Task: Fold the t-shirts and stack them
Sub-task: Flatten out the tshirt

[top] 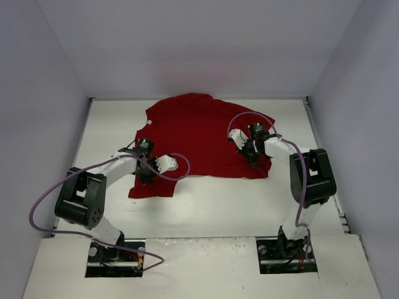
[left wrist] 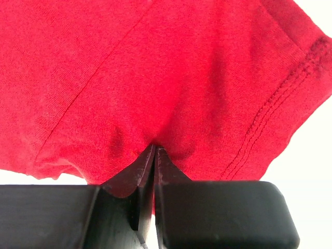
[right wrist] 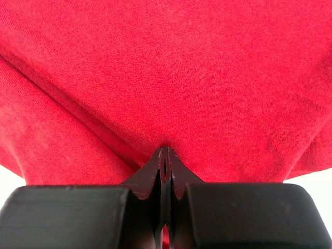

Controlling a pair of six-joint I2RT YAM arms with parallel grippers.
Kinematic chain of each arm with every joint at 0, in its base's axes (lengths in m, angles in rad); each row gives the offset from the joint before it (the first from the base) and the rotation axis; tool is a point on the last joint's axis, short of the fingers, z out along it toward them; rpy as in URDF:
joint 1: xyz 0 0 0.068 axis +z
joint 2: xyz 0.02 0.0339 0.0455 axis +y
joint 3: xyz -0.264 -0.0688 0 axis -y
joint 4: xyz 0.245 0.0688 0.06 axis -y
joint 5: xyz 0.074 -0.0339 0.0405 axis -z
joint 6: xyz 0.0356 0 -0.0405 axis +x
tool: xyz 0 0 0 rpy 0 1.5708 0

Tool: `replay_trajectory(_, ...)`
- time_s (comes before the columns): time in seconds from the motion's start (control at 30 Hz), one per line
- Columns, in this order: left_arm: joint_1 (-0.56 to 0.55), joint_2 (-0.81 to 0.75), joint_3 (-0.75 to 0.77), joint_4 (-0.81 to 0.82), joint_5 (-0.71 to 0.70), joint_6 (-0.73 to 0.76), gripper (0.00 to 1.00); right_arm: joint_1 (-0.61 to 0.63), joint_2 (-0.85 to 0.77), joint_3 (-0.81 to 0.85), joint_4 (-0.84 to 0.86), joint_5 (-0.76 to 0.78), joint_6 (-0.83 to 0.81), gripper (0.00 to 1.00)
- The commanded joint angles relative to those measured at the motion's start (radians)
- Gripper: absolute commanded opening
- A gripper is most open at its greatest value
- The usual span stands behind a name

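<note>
One plain dark red short-sleeved cloth t-shirt (top: 199, 128) is lying spread and somewhat wrinkled on the flat white table (top: 218, 205). It is covering the middle and far part of the surface, between the two arms. Its far edge is lying near the pale back wall (top: 199, 50).

The black two-fingered left gripper (top: 148, 173) is resting on the near-left portion of the t-shirt. Seen from the left wrist, its jaws are pressing together and the red fabric is puckering into their tips, so the left gripper (left wrist: 154, 148) is pinching the cloth. A double-stitched hem (left wrist: 262, 124) is running diagonally just to the right of the pinch, with bare white table showing beyond it.

The matching black right gripper (top: 252, 154) is resting at the near-right edge of the t-shirt. Seen from the right wrist, its jaws are likewise standing closed, with a sliver of red showing in the slit between them and cloth gathering at the tips. The right gripper (right wrist: 165, 150) is therefore clamping the t-shirt. A diagonal fold crease (right wrist: 67, 98) is crossing the fabric to the left of that grip.

Purple cables (top: 37, 212) are looping from both arms.
</note>
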Motion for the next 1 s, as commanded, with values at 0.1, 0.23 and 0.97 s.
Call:
replay_trajectory(0.1, -0.008, -0.095, -0.083, -0.125, 0.043, 0.023, 0.00, -0.001, -0.089, -0.064, -0.222, 0.014, -0.055, 0.00)
replay_trajectory(0.23, -0.037, -0.168, -0.127, -0.159, 0.059, 0.049, 0.00, 0.001, -0.124, -0.093, -0.271, 0.021, -0.091, 0.00)
replay_trajectory(0.97, -0.089, -0.380, 0.104, -0.228, 0.293, 0.106, 0.24, -0.025, -0.167, -0.080, -0.340, 0.083, -0.146, 0.00)
